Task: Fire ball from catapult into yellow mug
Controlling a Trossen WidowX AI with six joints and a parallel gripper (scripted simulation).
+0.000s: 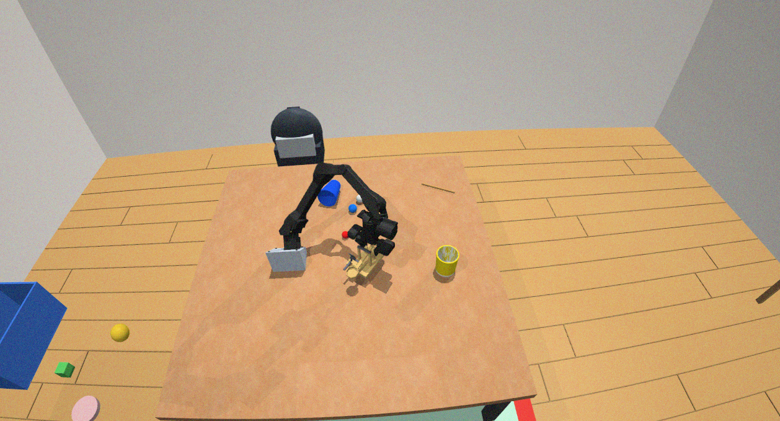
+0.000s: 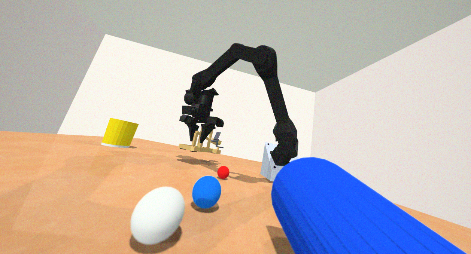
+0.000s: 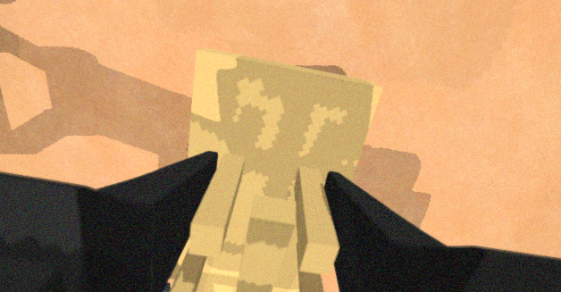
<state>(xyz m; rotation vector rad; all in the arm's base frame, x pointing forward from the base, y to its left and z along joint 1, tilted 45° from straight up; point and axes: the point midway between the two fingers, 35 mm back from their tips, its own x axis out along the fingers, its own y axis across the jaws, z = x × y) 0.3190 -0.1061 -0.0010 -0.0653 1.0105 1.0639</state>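
Note:
The tan catapult (image 1: 372, 265) (image 2: 204, 149) (image 3: 295, 110) is off the table, with its shadow apart beneath it in the exterior view. My gripper (image 2: 196, 141) (image 3: 272, 171) is shut on its upright posts, one finger on each outer side. The catapult's round cup (image 1: 353, 273) looks empty. The yellow mug (image 1: 446, 265) (image 2: 120, 132) stands upright to the right in the top view. A red ball (image 1: 345, 234) (image 2: 222, 172), a blue ball (image 1: 352, 208) (image 2: 206, 191) and a white ball (image 1: 359, 199) (image 2: 158, 215) rest on the table.
A blue cylinder (image 1: 328, 193) (image 2: 346, 203) lies on its side near the blue ball. A thin stick (image 1: 438, 188) lies at the table's back right. The pale block (image 1: 287, 260) stands at the arm's base. A blue bin (image 1: 38, 331) is at the far left, beyond the table.

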